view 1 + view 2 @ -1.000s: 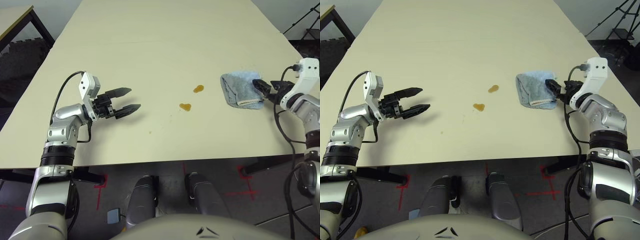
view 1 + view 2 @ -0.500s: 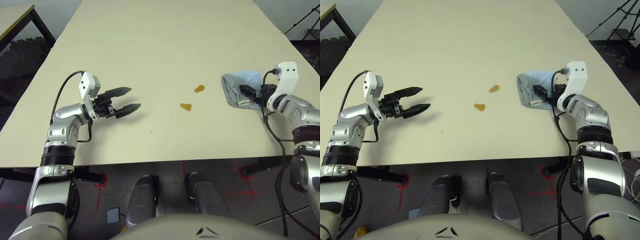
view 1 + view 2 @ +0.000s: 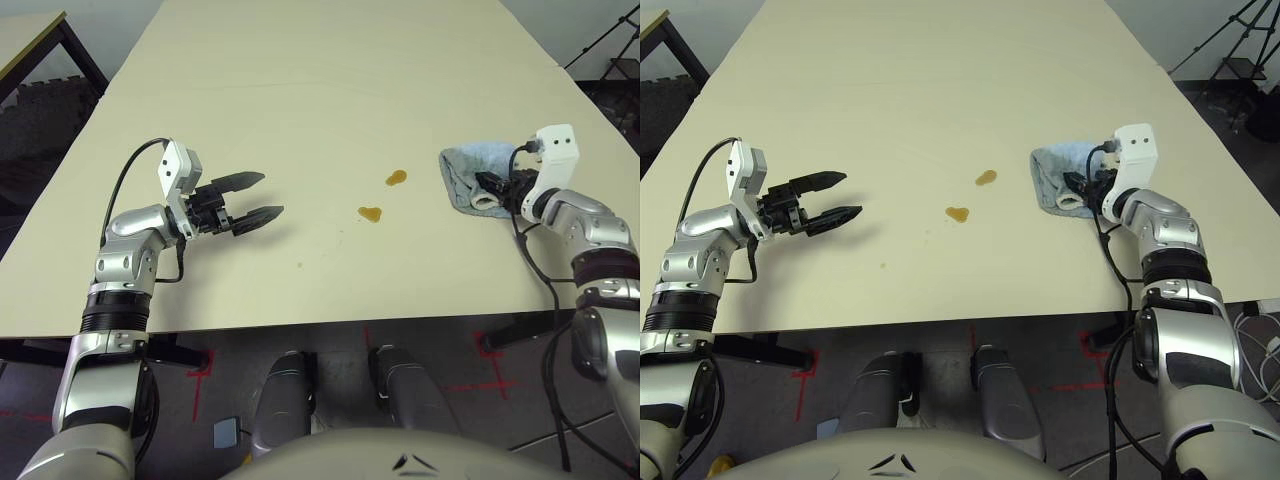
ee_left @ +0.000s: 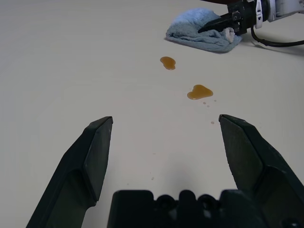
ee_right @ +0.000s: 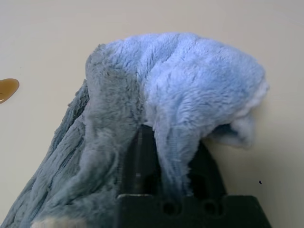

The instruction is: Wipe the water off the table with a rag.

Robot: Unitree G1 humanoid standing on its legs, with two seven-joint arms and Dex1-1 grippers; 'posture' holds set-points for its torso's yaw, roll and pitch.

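Two amber blobs of water (image 3: 397, 178) (image 3: 371, 214) and a tiny speck (image 3: 299, 265) lie near the middle of the cream table (image 3: 300, 80). To their right, the blue-grey rag (image 3: 462, 166) lies bunched on the table. My right gripper (image 3: 484, 187) is pushed into its right side and shut on a fold of it; in the right wrist view the rag (image 5: 190, 76) drapes over both fingers. My left gripper (image 3: 272, 194) hovers open and empty, well left of the blobs and pointing at them; its wrist view takes in the water (image 4: 199, 91) and the rag (image 4: 197, 35).
A smaller dark-framed table (image 3: 30, 35) stands off the far left corner and a tripod (image 3: 612, 40) at the far right. The rag lies right of the table's middle. Bare tabletop stretches between the two grippers and behind the blobs.
My right gripper has slid left into the rag and shut on a fold, bunching the cloth narrower. The left arm and the water have not moved.
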